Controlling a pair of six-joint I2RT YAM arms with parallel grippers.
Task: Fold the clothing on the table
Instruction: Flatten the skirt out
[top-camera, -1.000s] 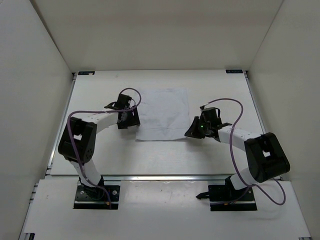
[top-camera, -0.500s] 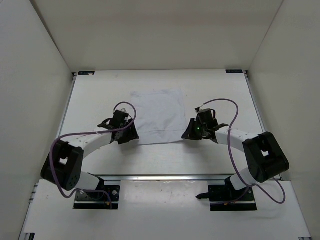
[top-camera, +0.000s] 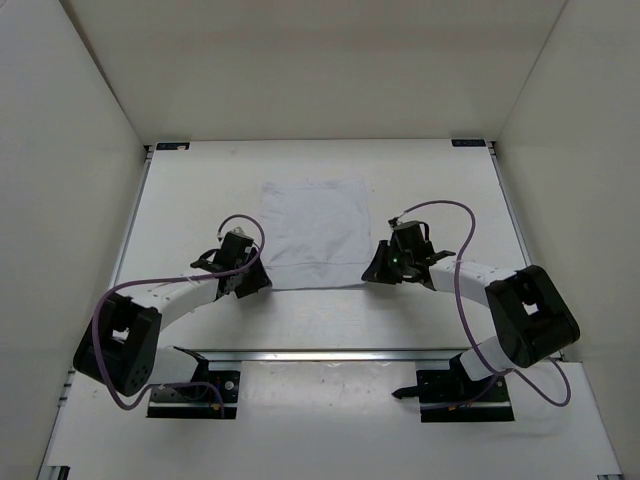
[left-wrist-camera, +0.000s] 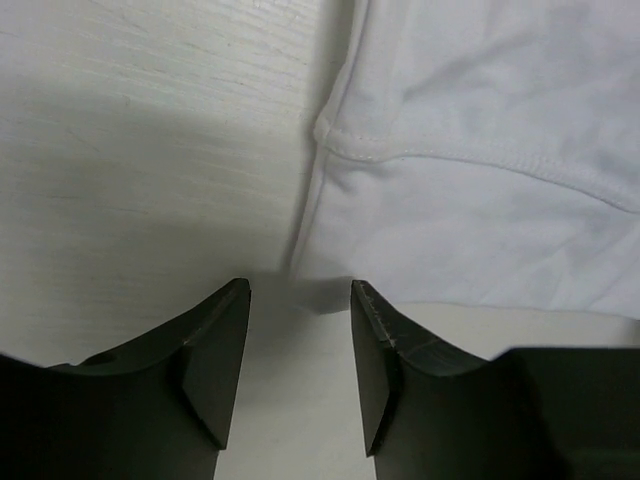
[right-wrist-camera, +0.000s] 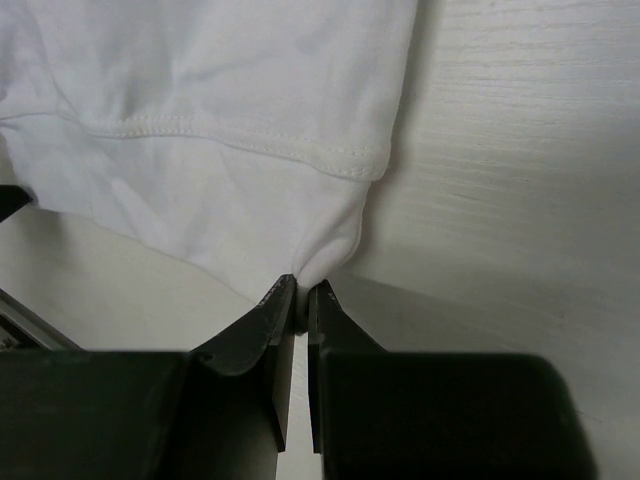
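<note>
Clothing (top-camera: 318, 232) lay flat on the table (top-camera: 190, 200), long axis running away from the arms. Right gripper (right-wrist-camera: 302, 295) was pinched shut on its near-right corner. Left gripper (left-wrist-camera: 300, 298) stood w/ jaws apart, near-left corner just ahead of the gap, not yet gripped

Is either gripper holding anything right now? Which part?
The right gripper is pinched shut on the clothing at its near right corner. The left gripper holds nothing. Its jaws stand apart at the near left corner.
</note>
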